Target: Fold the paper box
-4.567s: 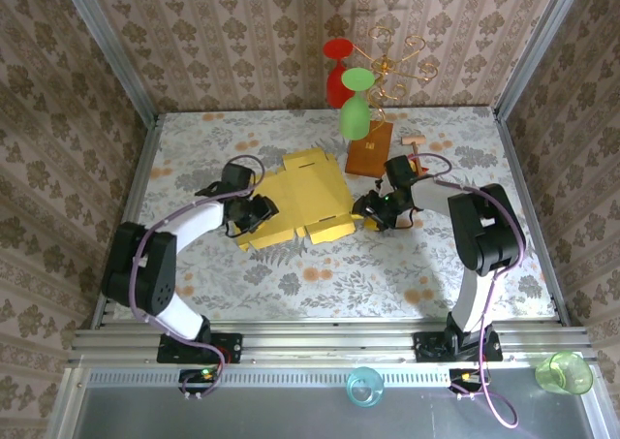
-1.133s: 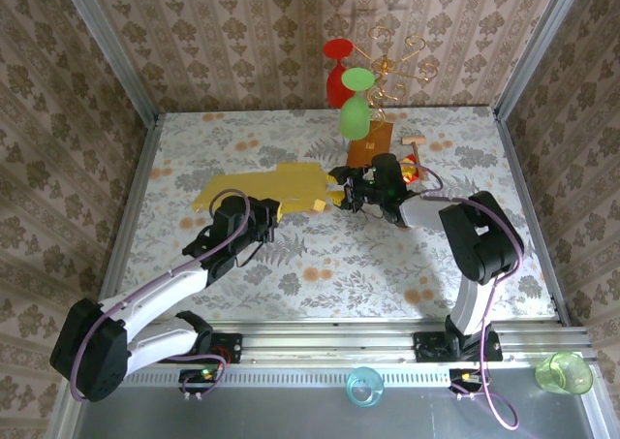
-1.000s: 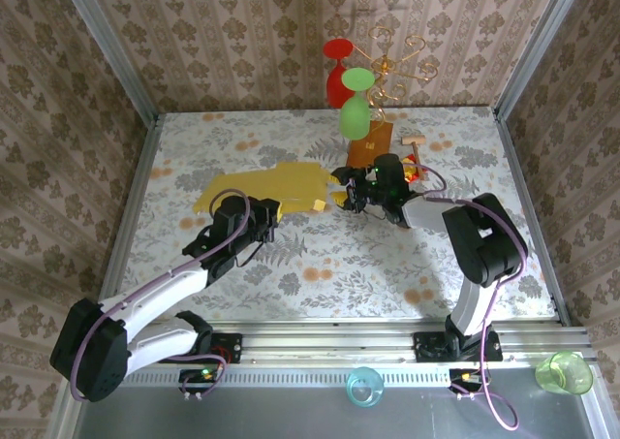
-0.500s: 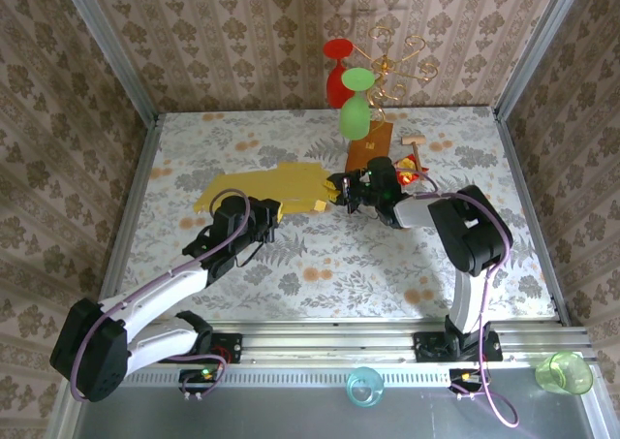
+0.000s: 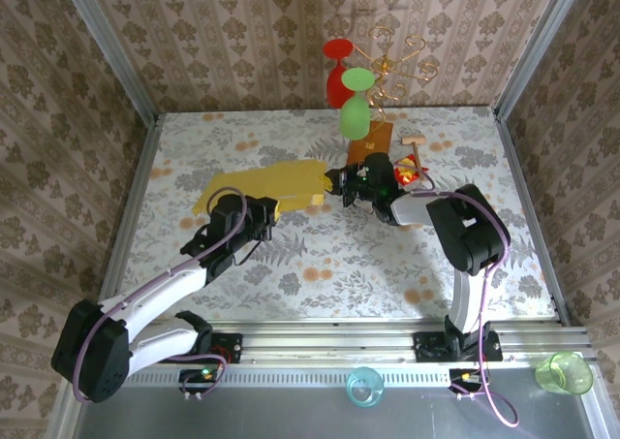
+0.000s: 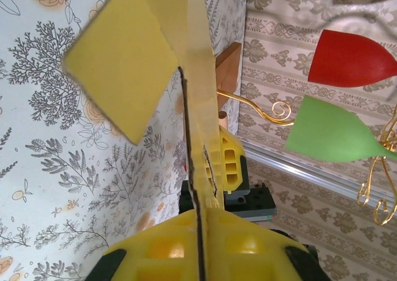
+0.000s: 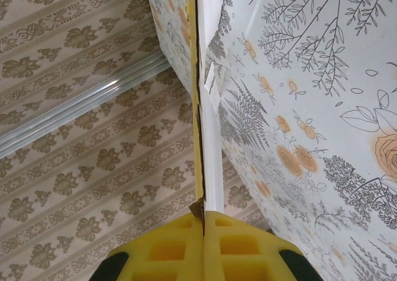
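The paper box (image 5: 276,179) is a mustard-yellow sheet stretched left to right across the middle of the table, held up between both arms. My left gripper (image 5: 263,211) is shut on its near left edge. In the left wrist view the card (image 6: 124,76) runs edge-on between the yellow pads of that gripper (image 6: 200,216), with one flap fanning out to the left. My right gripper (image 5: 336,182) is shut on the sheet's right end. From the right wrist the box (image 7: 209,107) stands edge-on, white side to the right, pinched in this gripper (image 7: 203,218).
A brown wooden block (image 5: 372,148) carries a gold wire stand with a red glass (image 5: 338,69) and a green glass (image 5: 354,111), just behind the right gripper. A small red-yellow packet (image 5: 408,173) lies beside it. Patterned walls close the table on three sides.
The right gripper has slid a little left and shut on the sheet's right end. The left arm has moved up and a little sideways. Seconds earlier the sheet lay flat between the arms.
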Motion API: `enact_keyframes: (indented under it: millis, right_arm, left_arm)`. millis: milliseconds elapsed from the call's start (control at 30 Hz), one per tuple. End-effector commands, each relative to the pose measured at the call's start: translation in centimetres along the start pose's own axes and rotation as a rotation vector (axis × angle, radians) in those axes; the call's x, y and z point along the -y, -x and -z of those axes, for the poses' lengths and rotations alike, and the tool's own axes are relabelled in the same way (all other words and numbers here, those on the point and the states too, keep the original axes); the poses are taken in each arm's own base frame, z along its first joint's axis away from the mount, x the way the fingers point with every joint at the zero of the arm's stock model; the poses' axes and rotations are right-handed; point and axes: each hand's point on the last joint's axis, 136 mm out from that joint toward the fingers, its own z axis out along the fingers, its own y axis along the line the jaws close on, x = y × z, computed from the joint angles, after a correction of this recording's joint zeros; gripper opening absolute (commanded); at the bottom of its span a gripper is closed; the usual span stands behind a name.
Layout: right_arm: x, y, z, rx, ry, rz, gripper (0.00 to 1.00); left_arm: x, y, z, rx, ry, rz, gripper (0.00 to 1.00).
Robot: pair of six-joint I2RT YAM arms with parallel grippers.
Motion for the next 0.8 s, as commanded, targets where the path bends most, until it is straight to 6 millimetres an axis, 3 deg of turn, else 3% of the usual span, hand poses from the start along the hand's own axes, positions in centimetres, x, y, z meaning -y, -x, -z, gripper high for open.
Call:
enact_keyframes:
  millis: [0,67,167,267,367,567,767]
  right_arm:
    - [-2.5,-0.2,0.9,0.051,0.060,0.033,0.00]
    - [-3.1,-0.1,1.8,0.093,0.061,0.042,0.00]
    - [-4.0,-0.3,3.9,0.166,0.026,0.089,0.00]
    - [-5.2,-0.4,7.0,0.276,-0.030,0.147,0.00]
    - [-6.0,-0.5,10.7,0.395,-0.097,0.166,0.00]
    - [-7.5,-2.1,18.4,0.616,-0.199,0.185,0.00]
    - [-10.2,-3.5,23.9,0.776,-0.219,0.231,0.00]
  left_arm:
    - [0.2,0.2,0.9,-0.015,0.023,-0.024,0.33]
    - [0.1,1.2,2.1,-0.016,0.079,-0.048,0.49]
    - [-0.4,4.1,5.8,0.057,0.229,-0.130,0.60]
    - [-0.4,6.0,8.6,0.104,0.313,-0.177,0.64]
    - [0.3,7.2,9.8,0.135,0.327,-0.214,0.64]
    - [2.2,8.0,9.1,0.138,0.302,-0.252,0.63]
    - [3.7,7.7,7.6,0.096,0.289,-0.293,0.60]
